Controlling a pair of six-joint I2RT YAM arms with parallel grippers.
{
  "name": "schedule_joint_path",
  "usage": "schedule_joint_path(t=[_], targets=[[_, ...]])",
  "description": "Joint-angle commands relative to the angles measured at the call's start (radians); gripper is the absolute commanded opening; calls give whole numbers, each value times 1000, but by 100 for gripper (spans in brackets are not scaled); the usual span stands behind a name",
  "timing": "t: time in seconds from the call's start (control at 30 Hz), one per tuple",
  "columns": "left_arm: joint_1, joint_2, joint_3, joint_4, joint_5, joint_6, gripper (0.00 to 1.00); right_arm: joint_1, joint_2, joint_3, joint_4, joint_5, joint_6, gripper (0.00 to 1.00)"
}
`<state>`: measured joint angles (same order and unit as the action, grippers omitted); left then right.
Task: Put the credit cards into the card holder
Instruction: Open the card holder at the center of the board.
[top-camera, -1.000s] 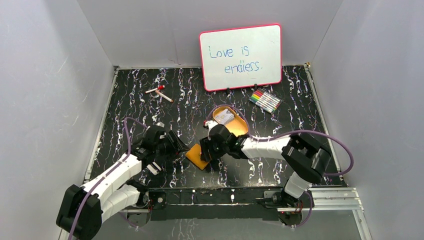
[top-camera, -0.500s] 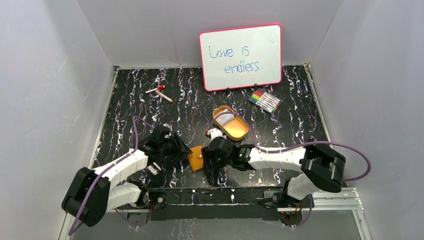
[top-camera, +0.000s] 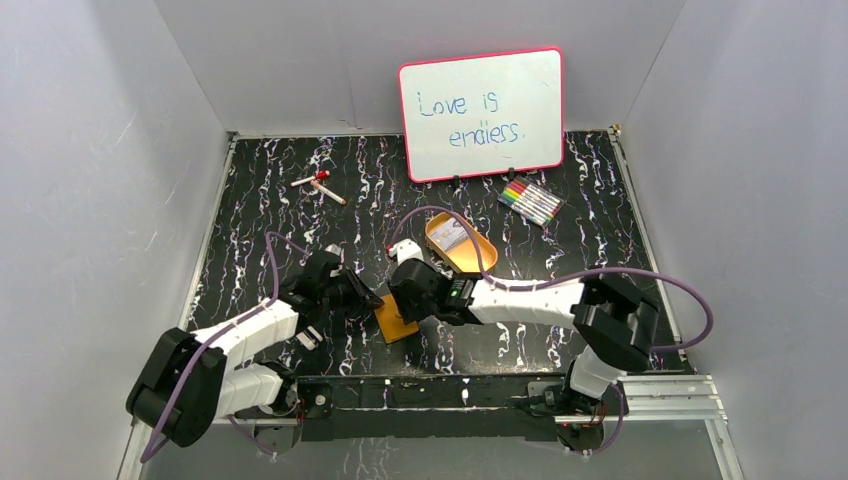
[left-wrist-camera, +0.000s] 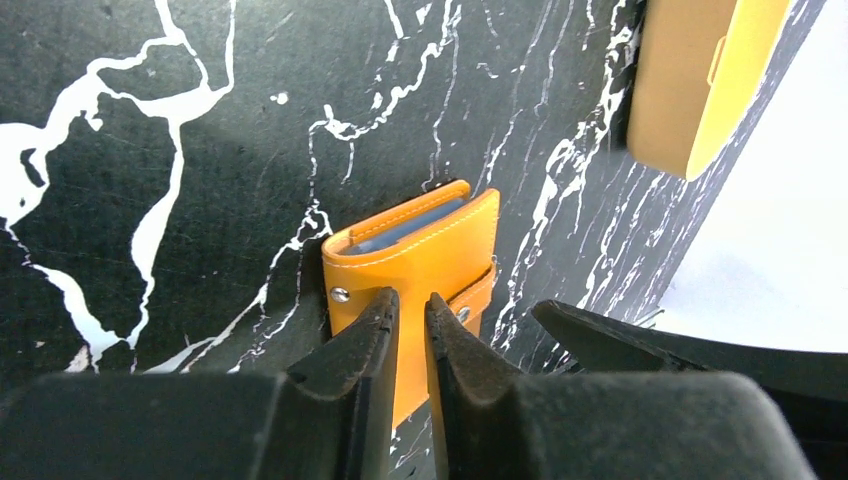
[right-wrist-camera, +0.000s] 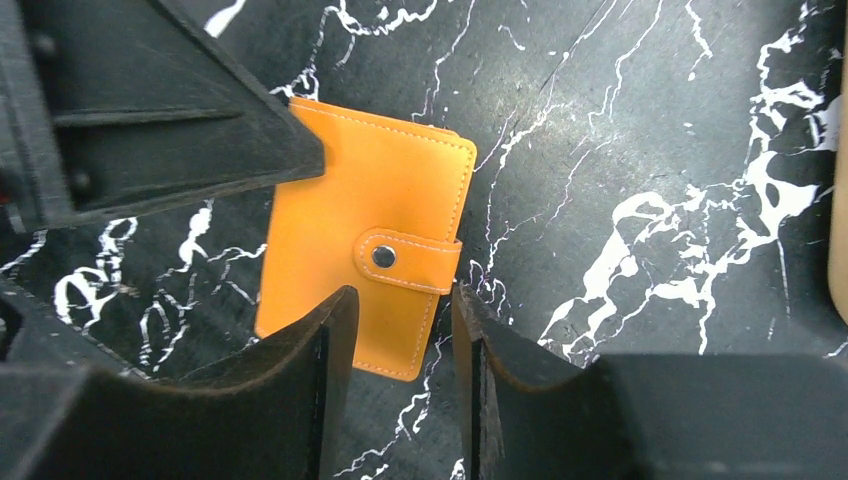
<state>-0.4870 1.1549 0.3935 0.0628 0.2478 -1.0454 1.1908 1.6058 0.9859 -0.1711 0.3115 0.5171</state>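
Card holder (right-wrist-camera: 370, 190): we see it lying flat on the black marbled table (top-camera: 260, 200), with its strap snapped shut.
Left gripper (left-wrist-camera: 408, 305): at the card holder's left edge, jaws narrowed to a slit. We cannot tell whether they pinch it.
Right gripper (right-wrist-camera: 403, 294): over the card holder's strap end, jaws about half wide, one finger on each side of the strap.
Credit cards (top-camera: 452, 234): beyond the card holder and well apart from it, lying in the oval tin tray (top-camera: 485, 262).
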Motion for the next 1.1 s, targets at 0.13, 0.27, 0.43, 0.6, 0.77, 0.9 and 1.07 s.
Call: schedule_joint_path(t=[0.13,0.27,0.43,0.6,0.77,0.9,1.07], targets=[[-4,58,-47,72,14,-20,4,4,74,87,8,-2,-45,46],[-4,73,-60,72,2,-18,0,10,104,112,-5,9,-53,48],[-4,75,-78,78,-4,-21,0,20,149,144,-38,25,-63,51],[-4,67,-85,68,-11,-17,0,41,185,156,-67,55,-64,51],[-4,56,-94,66,-17,-18,0,62,237,197,-145,134,-59,49],[-4,47,-102,58,-22,-16,0,70,264,214,-186,186,-57,42],[-4,37,-111,52,-29,-18,0,79,250,201,-192,221,-50,29]])
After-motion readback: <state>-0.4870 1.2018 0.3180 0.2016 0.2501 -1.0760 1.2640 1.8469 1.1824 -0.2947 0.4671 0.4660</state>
